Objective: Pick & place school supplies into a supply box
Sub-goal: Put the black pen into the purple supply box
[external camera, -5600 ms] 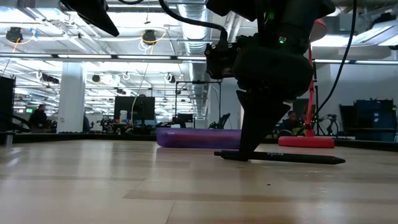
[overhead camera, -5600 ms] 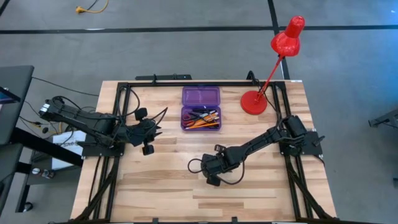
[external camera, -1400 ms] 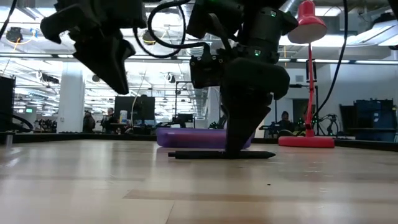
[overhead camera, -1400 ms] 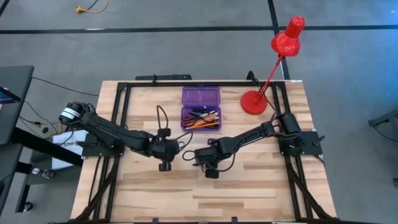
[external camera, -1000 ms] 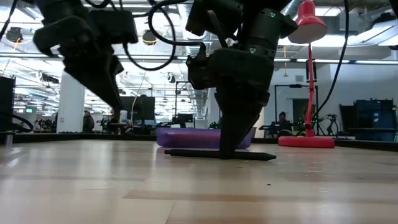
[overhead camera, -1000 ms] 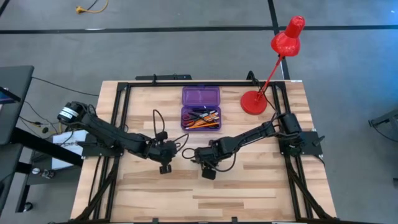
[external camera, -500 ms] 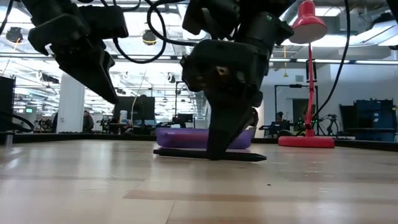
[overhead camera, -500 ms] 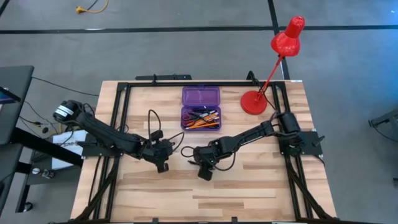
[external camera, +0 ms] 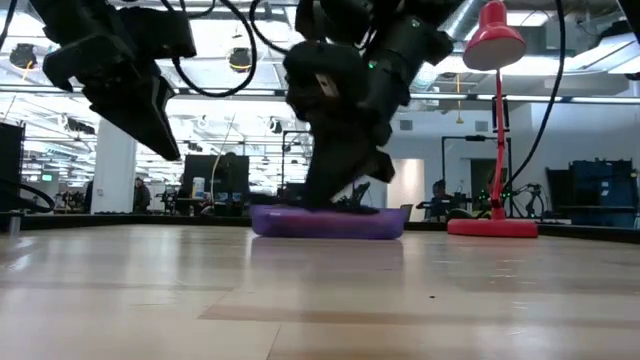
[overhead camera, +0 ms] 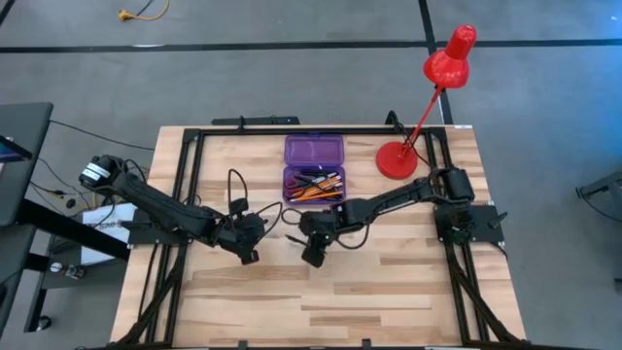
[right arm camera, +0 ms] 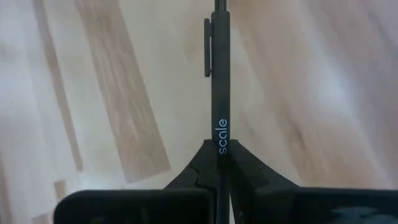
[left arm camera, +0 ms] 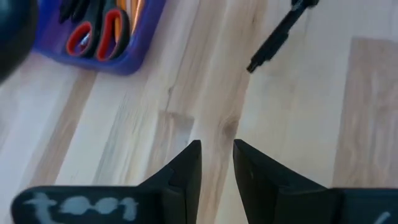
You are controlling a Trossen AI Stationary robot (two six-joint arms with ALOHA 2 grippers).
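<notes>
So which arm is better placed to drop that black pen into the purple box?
The right one. Its end effector is already shut on the black pen and sits just in front of the open purple box. The left end effector holds nothing and sits farther from the box.

Pen (right arm camera: 219, 93): off the tabletop (overhead camera: 408, 292) where it lay a moment ago, now carried clamped in the right gripper (right arm camera: 219, 163).
Right gripper: has shifted from mid-tabletop toward the purple supply box (overhead camera: 314, 167).
Left gripper (left arm camera: 216, 163): has come down lower over the left of the tabletop, jaws slightly parted.
</notes>
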